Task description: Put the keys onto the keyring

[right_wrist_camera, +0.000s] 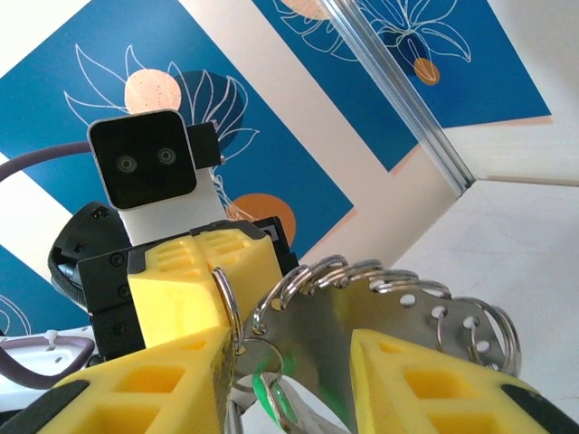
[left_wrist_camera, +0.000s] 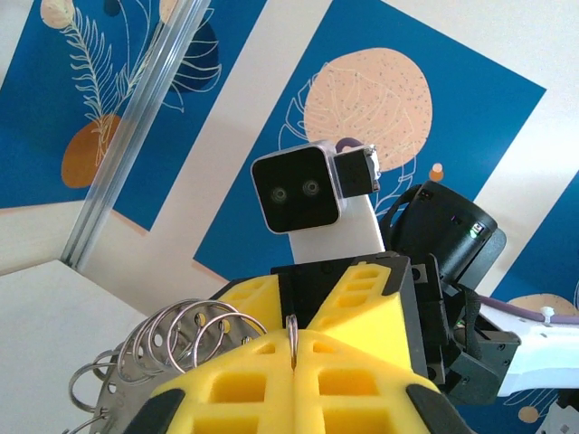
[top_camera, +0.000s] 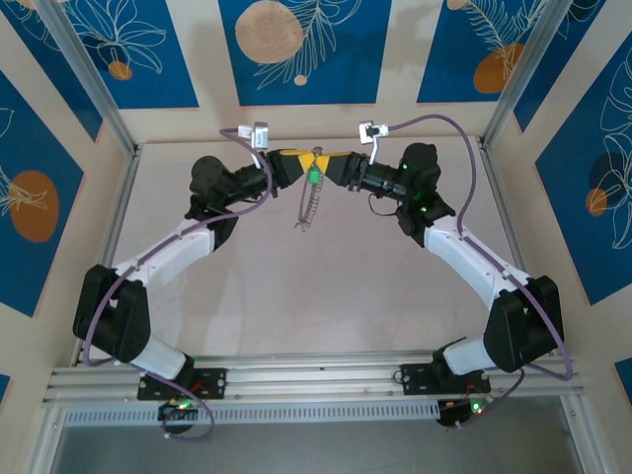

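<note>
**Key and keyring between two facing grippers**

- **Keyring**: a flat metal strip with a row of holes and a split ring through each. It sits over the far middle of the tabletop, where the two arms meet nose to nose. From overhead, its free length trails from that point toward the near side. I cannot tell whether the low end touches the tabletop.
- **Key**: tiny, with a green head. It sits right at the meeting point, at the top of the trailing keyring. From the right wrist it shows as a green sliver just under the rings. I cannot tell whether it is threaded on.
- **Left gripper**: the jaws are closed tight, with one of the keyring's thin rings pinched edge-on in the seam.
- **Right gripper**: the jaws stand partway apart. The strip lies across the gap, beyond the yellow fingers, and is not clamped between them.
</note>
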{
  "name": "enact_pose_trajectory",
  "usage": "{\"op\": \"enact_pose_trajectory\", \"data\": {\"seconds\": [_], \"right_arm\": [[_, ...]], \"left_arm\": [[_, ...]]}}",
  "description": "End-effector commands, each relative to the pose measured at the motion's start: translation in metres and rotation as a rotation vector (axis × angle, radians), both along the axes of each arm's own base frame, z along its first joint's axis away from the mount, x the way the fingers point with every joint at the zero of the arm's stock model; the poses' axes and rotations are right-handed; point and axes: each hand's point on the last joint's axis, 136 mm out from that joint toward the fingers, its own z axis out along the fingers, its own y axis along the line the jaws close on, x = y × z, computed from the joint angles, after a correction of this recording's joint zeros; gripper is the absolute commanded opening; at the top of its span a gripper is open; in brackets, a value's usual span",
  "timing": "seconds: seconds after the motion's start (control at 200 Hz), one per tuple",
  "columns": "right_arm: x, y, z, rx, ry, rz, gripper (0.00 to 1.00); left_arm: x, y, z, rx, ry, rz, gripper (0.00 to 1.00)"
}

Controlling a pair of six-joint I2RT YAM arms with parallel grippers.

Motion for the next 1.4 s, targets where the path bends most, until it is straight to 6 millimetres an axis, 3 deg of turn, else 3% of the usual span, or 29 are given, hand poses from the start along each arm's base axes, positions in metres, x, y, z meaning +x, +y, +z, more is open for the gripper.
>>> {"op": "enact_pose_trajectory", "data": {"seconds": [0.0, 0.085, 0.41, 1.12, 1.395], "right_arm": [[-0.002, 0.002, 0.019, 0.032, -0.053, 0.002, 0.38], [-0.004, 0.001, 0.022, 0.036, -0.066, 0.008, 0.37], [-0.002, -0.031, 0.025, 0.06, -0.054, -0.046, 0.39], [-0.007, -0.01, 0.034, 0.087, -0.055, 0.038, 0.39], [-0.006, -0.005, 0.033, 0.082, -0.048, 0.046, 0.33]], "left_arm": [[-0.007, -0.001, 0.014, -0.029, -0.057, -0.039, 0.0], [-0.008, -0.003, 0.014, -0.042, -0.047, -0.059, 0.0], [-0.007, 0.0, 0.026, -0.159, -0.007, -0.151, 0.0], [-0.013, -0.001, 0.031, -0.162, -0.031, -0.18, 0.0], [-0.013, -0.001, 0.033, -0.162, -0.031, -0.178, 0.0]]}}
